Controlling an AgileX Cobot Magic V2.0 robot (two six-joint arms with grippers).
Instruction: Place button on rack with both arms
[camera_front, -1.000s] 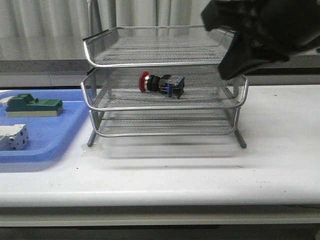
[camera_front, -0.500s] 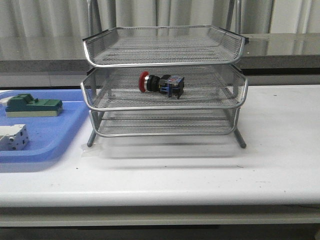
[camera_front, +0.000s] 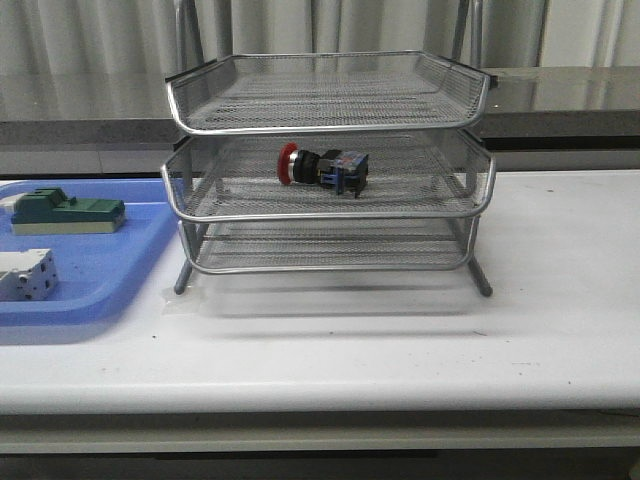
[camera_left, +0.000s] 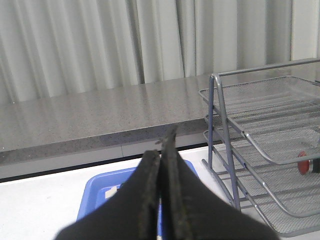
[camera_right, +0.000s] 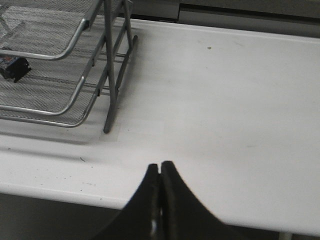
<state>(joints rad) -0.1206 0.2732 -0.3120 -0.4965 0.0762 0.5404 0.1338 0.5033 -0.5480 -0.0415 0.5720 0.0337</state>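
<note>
The button (camera_front: 323, 167) is lying in the rack's (camera_front: 328, 215) middle tray; a blue tray (camera_front: 120, 270) is sitting left. Only the wrist views are showing the left tool (camera_left: 161, 159) and right tool (camera_right: 160, 172), both pressed together, empty.

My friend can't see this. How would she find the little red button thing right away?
Look for the big silver wire rack with three shelves in the middle of the white table. On its middle shelf lies the button, tipped on its side. It has a round red cap and a black-and-blue body, unlike the green block and the white block in the blue tray beside the rack.
</note>
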